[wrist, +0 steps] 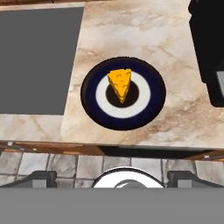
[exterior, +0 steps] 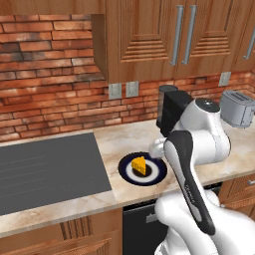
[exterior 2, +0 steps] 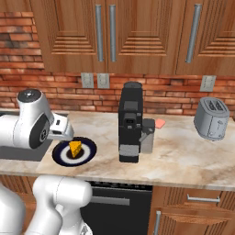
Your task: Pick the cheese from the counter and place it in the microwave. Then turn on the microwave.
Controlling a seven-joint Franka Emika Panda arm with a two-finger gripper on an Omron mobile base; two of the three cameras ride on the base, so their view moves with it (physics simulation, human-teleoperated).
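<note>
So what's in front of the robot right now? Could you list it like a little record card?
cheese: yellow wedge on a dark blue and white plate
plate: on the marble counter, beside the stovetop
gripper: open, above the counter's front edge, holding nothing
coffee machine: right of the plate
toaster: far right on the counter
cheese step: not yet picked up

Even bright rendered light, soft shadows (faint), slightly blurry, no glare
</note>
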